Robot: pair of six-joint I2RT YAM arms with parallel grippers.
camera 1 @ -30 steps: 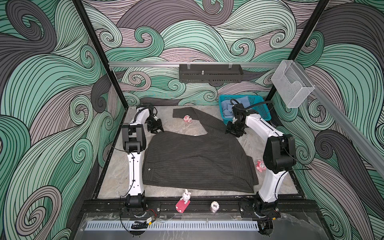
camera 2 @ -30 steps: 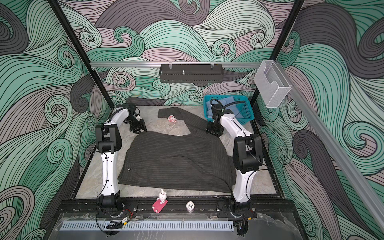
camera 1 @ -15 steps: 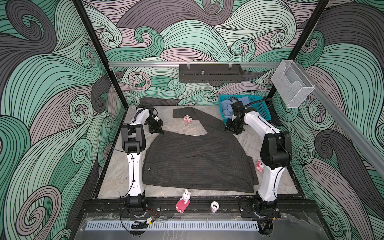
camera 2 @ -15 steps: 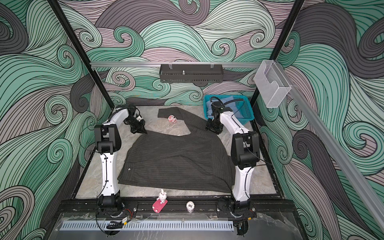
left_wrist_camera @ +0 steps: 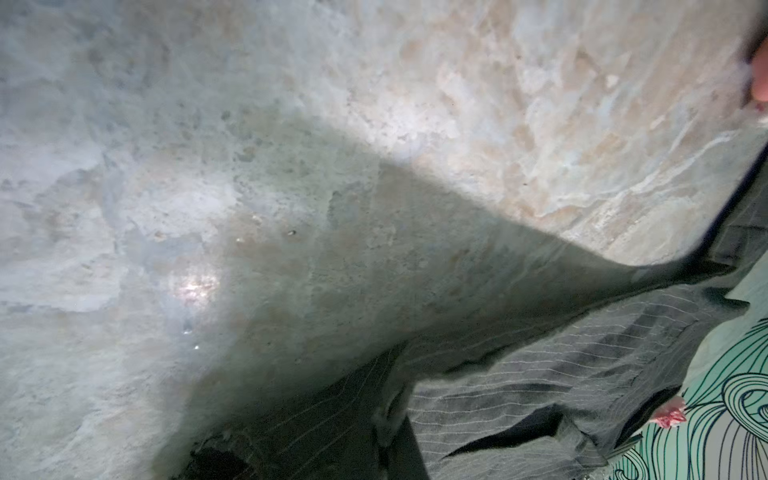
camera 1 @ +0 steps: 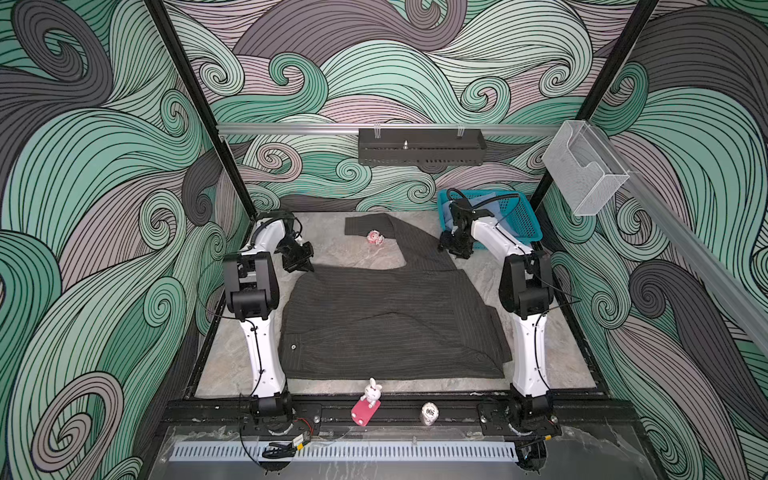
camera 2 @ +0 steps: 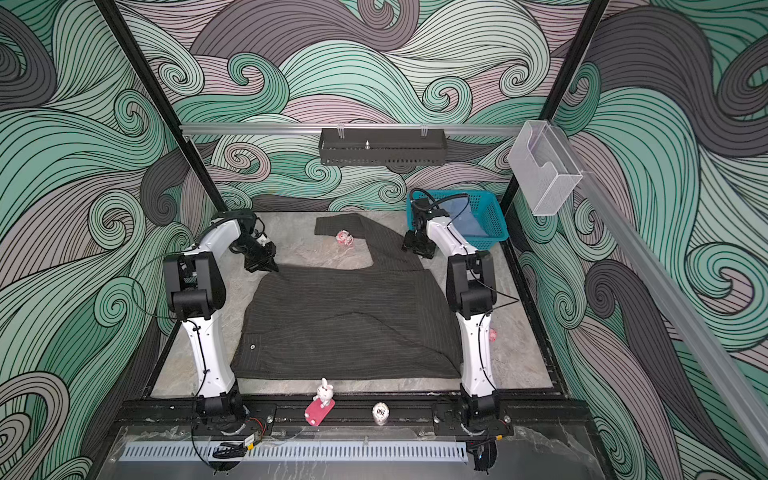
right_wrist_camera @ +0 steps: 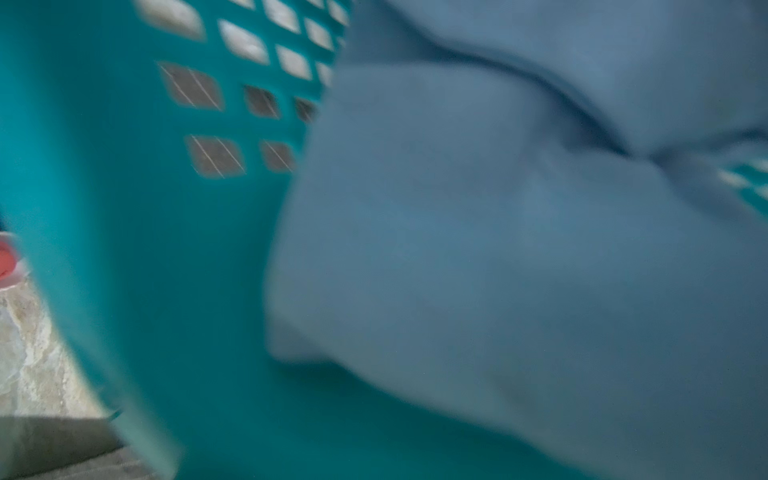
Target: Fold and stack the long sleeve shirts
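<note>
On the table, left gripper clamps the dark shirt's corner; right gripper, beside the basket, state indiscernible.

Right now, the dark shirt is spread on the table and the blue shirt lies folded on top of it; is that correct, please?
Not quite: the blue shirt lies in the basket, not on the dark shirt, as the right wrist view shows. The dark shirt is indeed spread on the table, as both top views show.
</note>
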